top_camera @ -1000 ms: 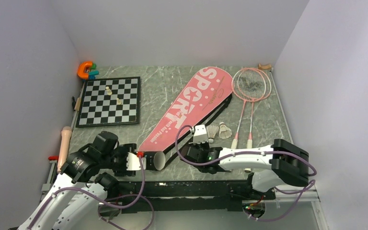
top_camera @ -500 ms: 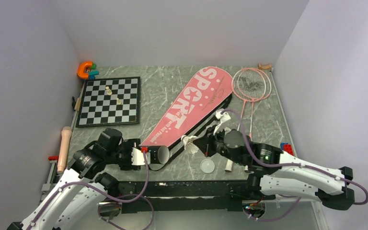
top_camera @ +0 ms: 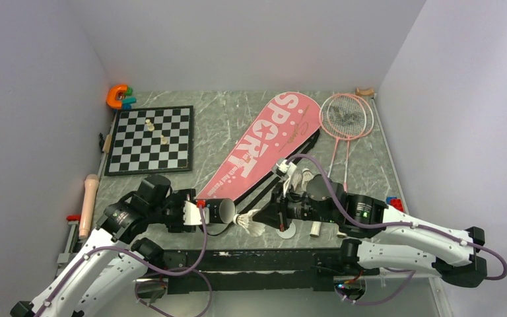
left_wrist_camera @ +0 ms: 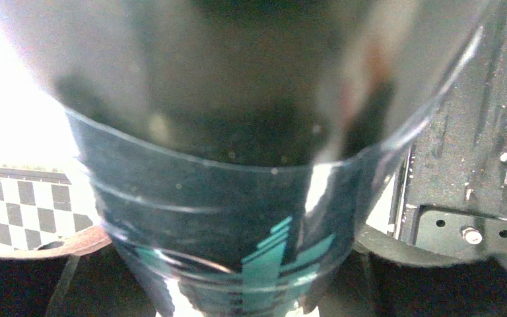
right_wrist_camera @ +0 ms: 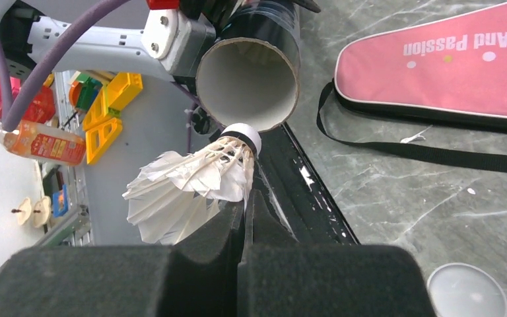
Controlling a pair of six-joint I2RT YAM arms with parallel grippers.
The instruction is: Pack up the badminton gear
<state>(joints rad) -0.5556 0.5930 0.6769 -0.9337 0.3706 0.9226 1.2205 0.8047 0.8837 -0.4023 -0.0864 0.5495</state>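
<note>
Top external view puts the step plainly: loading a shuttlecock into the tube. Near the table's front edge, left of centre, the left gripper (top_camera: 196, 215) is clamped around the long black tube (top_camera: 222, 212), holding it tilted with its open mouth raised toward the right arm. The left wrist view is filled by the tube's glossy dark wall.

Just right of the mouth, the shuttlecock (top_camera: 251, 224) hangs cork-first. The right gripper (top_camera: 266, 218) has its fingers pressed together on the edge of the feather skirt. In the right wrist view the white cork sits at the lower rim of the mouth, seemingly not yet inside.

I judge the next move needs a small lift to bring the cork to the middle of the opening, then a straight push along the tube's axis. The pinch on the feathers looks thin, so a nudge against the rim could tilt the shuttlecock. A round clear lid (top_camera: 286, 230) lies on the table under the right arm, near the front edge.

Grey-green marbled stone covers the table (top_camera: 211, 115), with plain pale walls on three sides. An orange U-shaped toy (top_camera: 116, 96) sits in the far left corner, with a chessboard (top_camera: 148, 140) before it. The pink bag (top_camera: 264, 148) lettered "SPORT" lies slantwise across the middle. Two pink rackets (top_camera: 346, 119) rest toward the far right corner.
</note>
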